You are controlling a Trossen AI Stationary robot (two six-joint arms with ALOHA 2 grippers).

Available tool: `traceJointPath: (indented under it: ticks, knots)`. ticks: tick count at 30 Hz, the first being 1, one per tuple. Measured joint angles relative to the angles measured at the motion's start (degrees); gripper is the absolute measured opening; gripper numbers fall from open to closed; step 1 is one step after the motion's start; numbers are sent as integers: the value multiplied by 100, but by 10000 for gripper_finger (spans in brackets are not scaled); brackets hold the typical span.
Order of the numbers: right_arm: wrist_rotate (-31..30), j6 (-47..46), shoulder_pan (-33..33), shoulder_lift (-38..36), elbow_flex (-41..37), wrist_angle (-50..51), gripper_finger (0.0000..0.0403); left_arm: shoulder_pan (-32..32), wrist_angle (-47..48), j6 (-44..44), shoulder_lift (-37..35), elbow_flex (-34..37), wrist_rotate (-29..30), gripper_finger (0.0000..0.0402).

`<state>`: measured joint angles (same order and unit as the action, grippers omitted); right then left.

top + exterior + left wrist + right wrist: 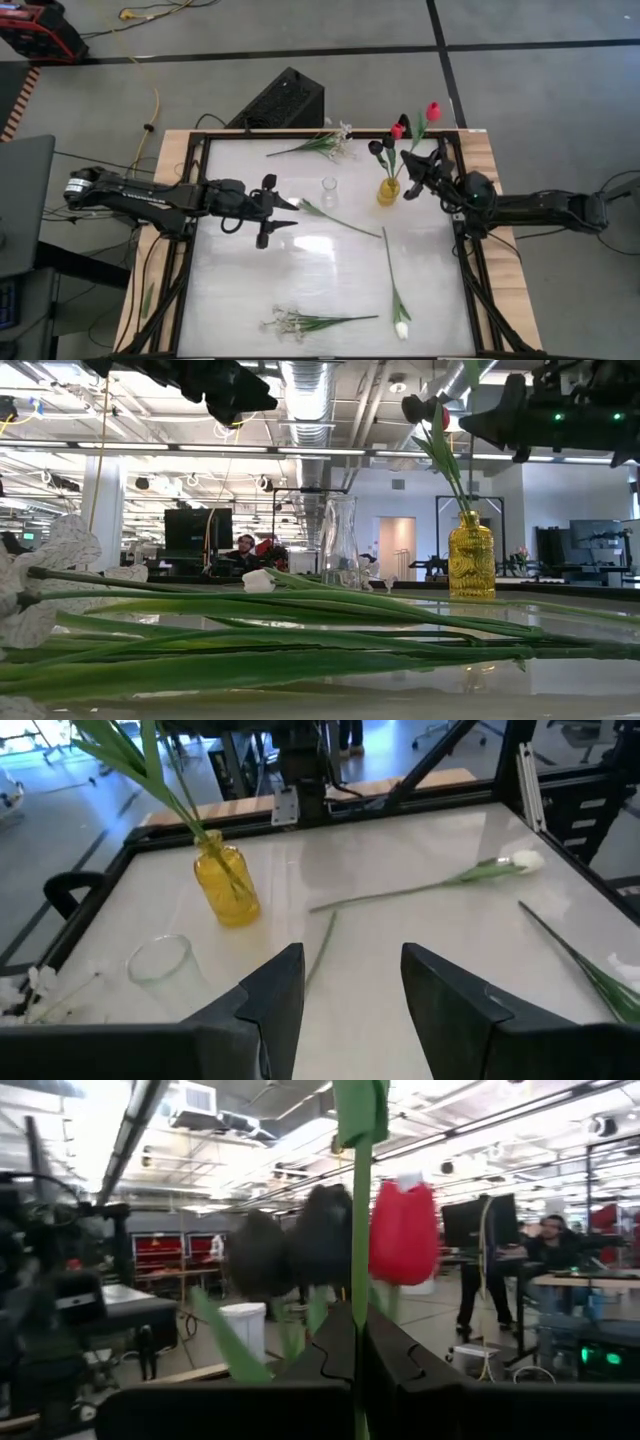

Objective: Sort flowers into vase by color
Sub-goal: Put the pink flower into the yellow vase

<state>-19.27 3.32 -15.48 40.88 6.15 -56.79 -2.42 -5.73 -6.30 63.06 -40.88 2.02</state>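
The right pincer (413,163) was pinching the green stem of a red tulip (433,111), holding it upright just above the yellow vase (388,191) at the back right of the bench (330,280). The tulip had a bright red bloom, and dark flowers (380,148) already stood in that vase. The left pincer (283,215) hung spread apart over a white tulip (335,218) lying flat near the clear vase (329,189).

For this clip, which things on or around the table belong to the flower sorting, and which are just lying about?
Job:
yellow glass vase holding dark and red blooms
clear glass vase
red tulip, right gripper shut on its stem
white tulips lying flat
white blossom sprigs
left gripper, open

Lying about:
black box
yellow cable
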Motion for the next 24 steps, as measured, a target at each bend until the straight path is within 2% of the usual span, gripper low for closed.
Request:
traceJointPath:
  ticks: [8, 18, 24]
  knots:
    - [228, -51, -68, 327, 0, 8, 25, 0, 158, 104, -6, -2, -11, 158]
    - [223, -149, -68, 891, 0, -99, 24, -2, 299, 178, -6, -2, -119, 158]
    - [284, 127, -68, 879, 2, -52, 53, -4, 389, 225, -6, -4, -177, 158]
